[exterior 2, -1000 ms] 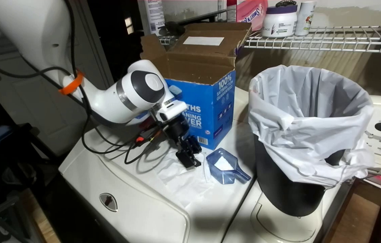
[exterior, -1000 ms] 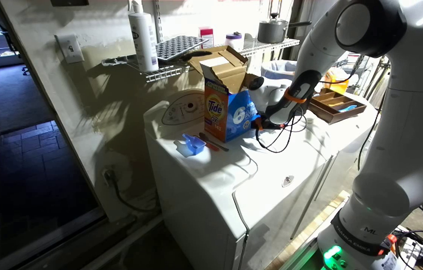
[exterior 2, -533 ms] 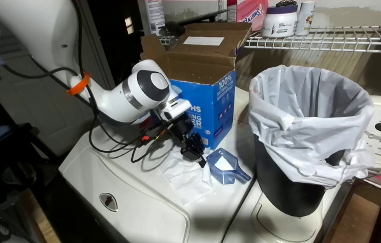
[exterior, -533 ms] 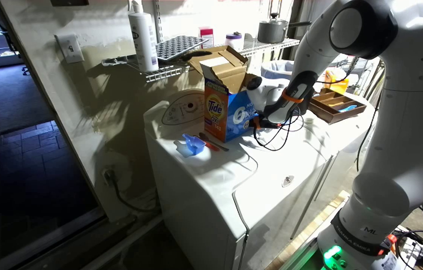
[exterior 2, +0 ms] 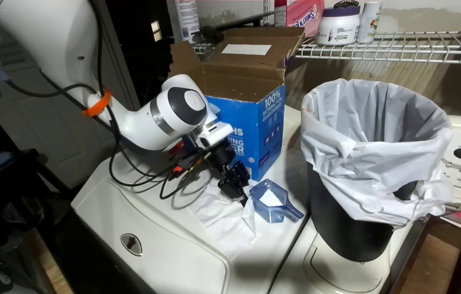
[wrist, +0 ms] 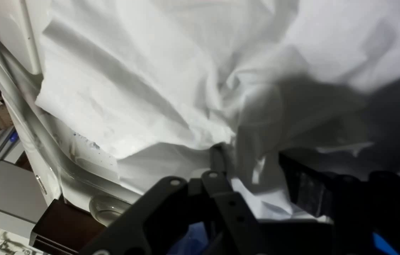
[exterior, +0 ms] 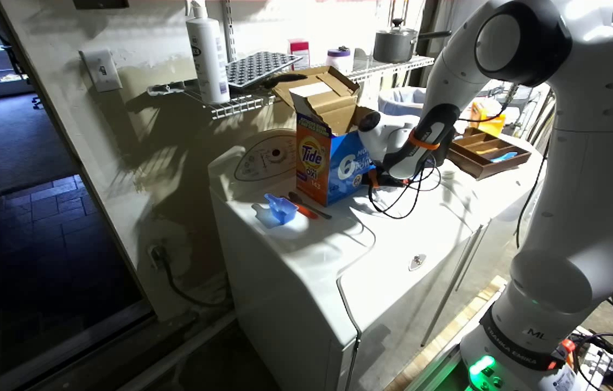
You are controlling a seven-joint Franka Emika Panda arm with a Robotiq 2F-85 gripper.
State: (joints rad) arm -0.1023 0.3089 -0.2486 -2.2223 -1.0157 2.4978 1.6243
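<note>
Wht cloth (exterior 2: 226, 222) under dn-slanted fingers (exterior 2: 232, 189)

Glare bleached the wall (exterior: 333, 21), the floor (exterior: 56, 244) lay dim, and shadow darkened the cloth (wrist: 185, 78) by my claw (wrist: 253, 159).

White arm (exterior: 583, 190), black joint bands (exterior: 545, 46); black hand (wrist: 253, 156), pale screws (wrist: 175, 182); orange strap (exterior 2: 99, 105), black cables (exterior 2: 100, 61) above hand.

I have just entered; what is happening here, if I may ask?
A robot arm is working at a crumpled white sheet on a white machine. Its gripper is at the sheet with jaws apart, not closed on it; one fingertip seems pressed into the folds. A blue scoop lies beside the sheet, and an open Tide box stands nearby.
</note>
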